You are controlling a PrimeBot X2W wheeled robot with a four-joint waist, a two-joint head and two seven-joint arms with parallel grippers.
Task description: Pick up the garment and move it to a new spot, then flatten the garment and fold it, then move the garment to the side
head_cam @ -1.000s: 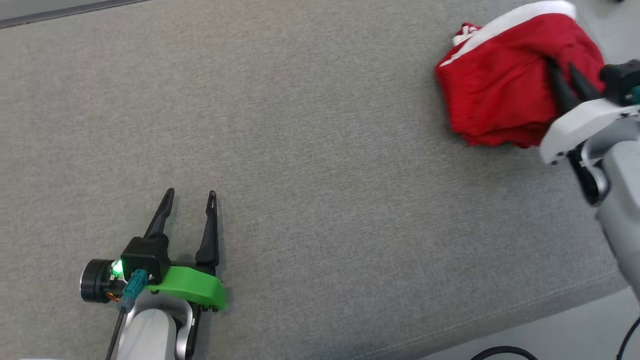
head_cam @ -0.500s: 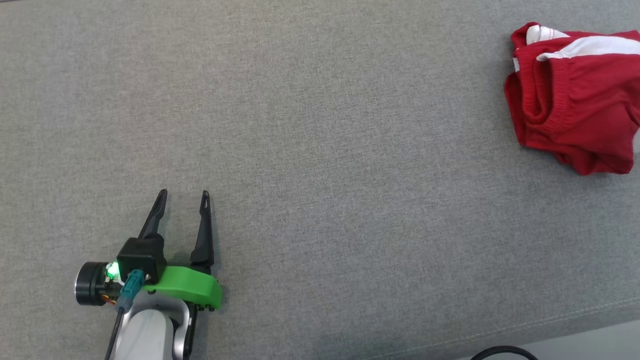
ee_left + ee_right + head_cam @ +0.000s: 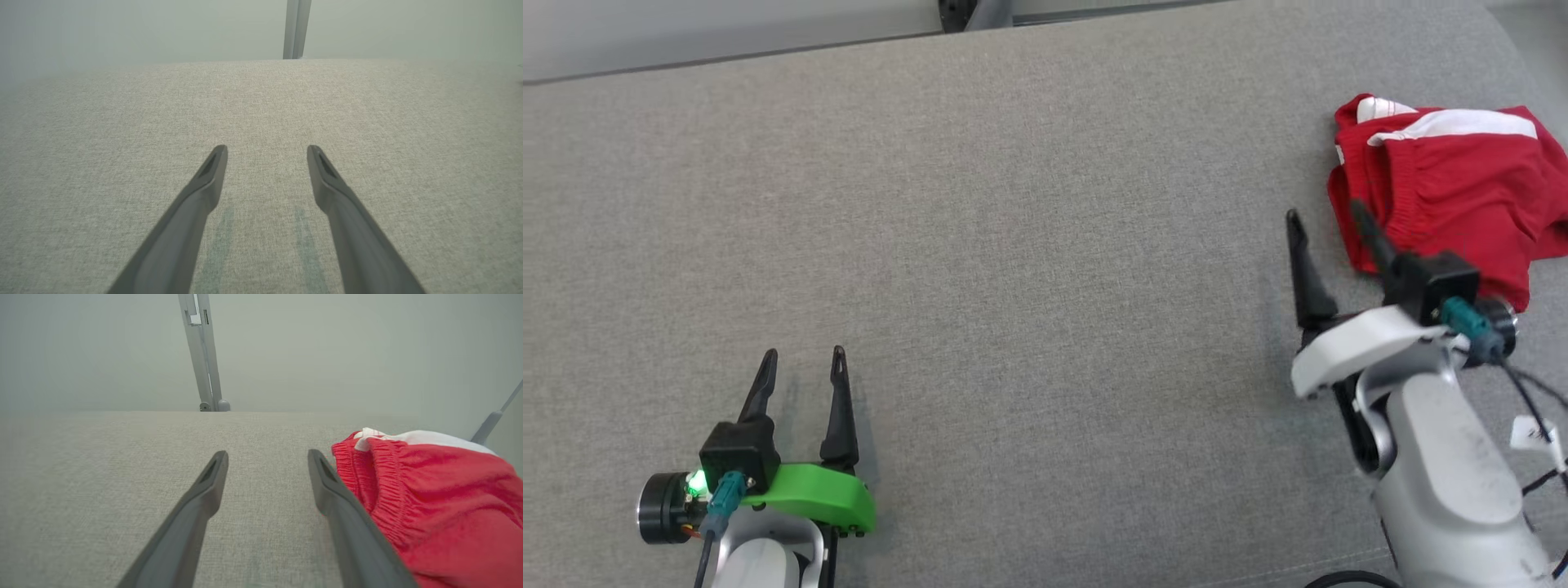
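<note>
Head view: the left claw (image 3: 803,353) sits at the lower left, its two long dark fingers spread wide and pointing up the picture, with nothing between them. It hangs over bare cloth of the broad grey woven-fabric worktop (image 3: 1045,245). A bright green plastic bracket (image 3: 813,496) sits behind its fingers. The right claw (image 3: 1324,209) is at the right, spread just as wide and empty. The crumpled red cloth garment (image 3: 1445,204), with a white band along its far edge, lies near the worktop's far right corner. The right claw's outer finger crosses the garment's near left edge in the picture, while the inner finger stands over bare fabric beside it.

Left wrist view: the left claw (image 3: 267,148) stands wide open over plain grey fabric, with faint finger shadows beneath. A pale upright metal post (image 3: 296,28) rises beyond the worktop's far edge.

Right wrist view: the right claw (image 3: 268,453) is wide apart, and only grey fabric shows between its fingers. The garment (image 3: 441,490) lies bunched just beside the right-hand finger, its gathered elastic waistband nearest it. Whether finger and cloth touch I cannot tell. The same pale post (image 3: 202,355) stands behind.
</note>
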